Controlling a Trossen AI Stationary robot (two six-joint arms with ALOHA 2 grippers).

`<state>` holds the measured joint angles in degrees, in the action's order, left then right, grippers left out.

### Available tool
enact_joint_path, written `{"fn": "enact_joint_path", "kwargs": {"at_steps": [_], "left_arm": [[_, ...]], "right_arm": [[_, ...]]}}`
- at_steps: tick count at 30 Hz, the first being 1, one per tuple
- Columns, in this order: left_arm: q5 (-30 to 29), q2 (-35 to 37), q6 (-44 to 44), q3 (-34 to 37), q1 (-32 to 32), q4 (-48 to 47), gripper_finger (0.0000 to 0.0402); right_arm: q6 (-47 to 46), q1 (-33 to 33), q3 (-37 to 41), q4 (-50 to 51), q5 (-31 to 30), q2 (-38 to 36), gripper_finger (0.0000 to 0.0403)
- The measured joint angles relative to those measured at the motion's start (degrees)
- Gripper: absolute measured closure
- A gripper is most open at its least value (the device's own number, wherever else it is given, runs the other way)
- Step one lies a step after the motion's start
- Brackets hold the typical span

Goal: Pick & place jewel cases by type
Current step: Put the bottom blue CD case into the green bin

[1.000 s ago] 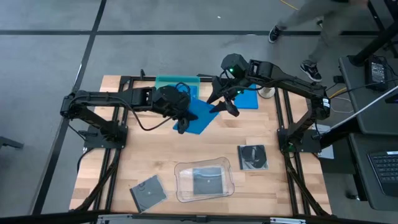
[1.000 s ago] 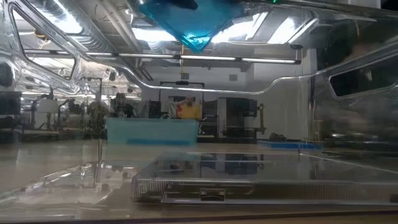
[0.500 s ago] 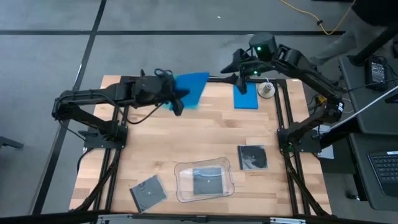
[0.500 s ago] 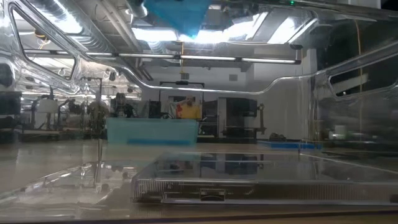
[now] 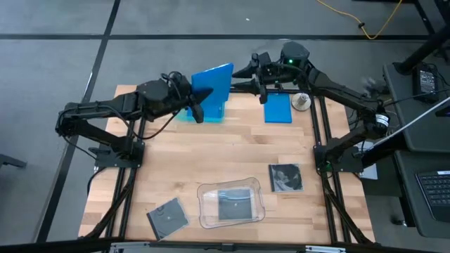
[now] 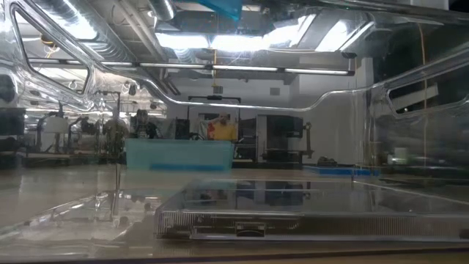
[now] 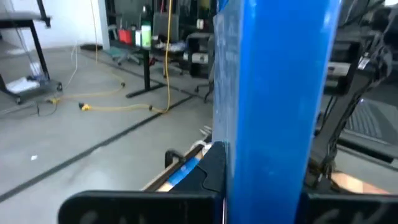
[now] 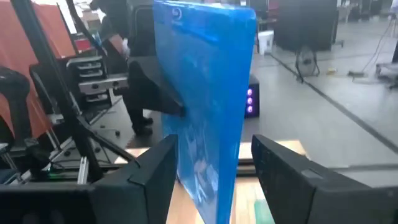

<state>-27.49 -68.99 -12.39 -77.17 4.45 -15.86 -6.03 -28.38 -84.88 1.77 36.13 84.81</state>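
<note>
A bright blue jewel case [image 5: 213,90] stands upright in the air above the table's far edge, with my left gripper [image 5: 199,107] shut on it. Its lowest corner [image 6: 224,6] shows at the top of the low view. My right gripper [image 5: 256,76] is open and level, just right of the case and facing it. In the right wrist view the case [image 8: 205,93] shows broadside beyond the two fingers. A second blue case [image 5: 278,109] lies flat at the far right. Dark cases lie at the near right [image 5: 285,177] and near left [image 5: 167,216]. My left gripper pinches the blue case between its two fingers at the case's lower part, on the side toward the table's left [image 7: 249,180]. The fingers come in about level from the left. The case is lifted clear and stands upright, edge-on in the left wrist view.
A teal tray [image 5: 184,114] sits at the far edge, partly hidden by the lifted case. A clear tray [image 5: 205,191] at the near middle holds a dark case. A small white round thing [image 5: 301,102] lies by the flat blue case. Bare wood spans the table's middle.
My left gripper has risen toward the far edge and tipped from pointing down to about level. The blue case has swung from hanging slanted over the table to standing upright. My right gripper has drawn back from over the table to the far edge, has risen, and now points level at the case.
</note>
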Motion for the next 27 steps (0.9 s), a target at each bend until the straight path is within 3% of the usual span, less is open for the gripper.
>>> {"fn": "enact_joint_path", "kwargs": {"at_steps": [16, 20, 27], "left_arm": [[7.16, -3.46, 0.71, 0.02, 1.61, 6.88, 0.0395], [7.34, -3.29, 0.58, 0.02, 2.1, 7.22, 0.0393], [7.76, -3.03, 1.05, 0.02, 2.12, 6.43, 0.0378]], "right_arm": [[0.18, -0.2, 1.79, -1.91, 1.47, 0.16, 0.0199], [0.09, -0.2, 1.79, -1.81, 1.49, 0.16, 0.0236], [0.27, -0.2, 1.79, -1.44, 4.44, 0.16, 0.0354]]}}
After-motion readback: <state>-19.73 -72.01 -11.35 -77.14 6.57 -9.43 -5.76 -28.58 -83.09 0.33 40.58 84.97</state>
